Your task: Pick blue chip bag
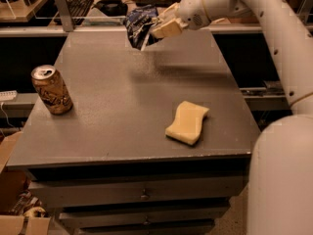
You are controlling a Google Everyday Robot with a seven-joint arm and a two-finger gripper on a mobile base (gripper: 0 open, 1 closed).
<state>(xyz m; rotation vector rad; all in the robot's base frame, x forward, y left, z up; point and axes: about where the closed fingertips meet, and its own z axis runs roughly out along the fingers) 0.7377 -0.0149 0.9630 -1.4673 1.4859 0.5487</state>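
The blue chip bag (138,27) is a dark navy crinkly foil bag with white lettering. It hangs in the air above the far edge of the grey table (122,102), clear of the surface. My gripper (157,27) is shut on the bag's right side, its pale fingers (166,29) pinching the foil. The white arm reaches in from the upper right.
A gold-brown drink can (51,89) stands upright near the table's left edge. A pale yellow wavy sponge (187,122) lies at the front right. My white base (281,180) fills the lower right. A desk with a keyboard (78,4) lies behind the table.
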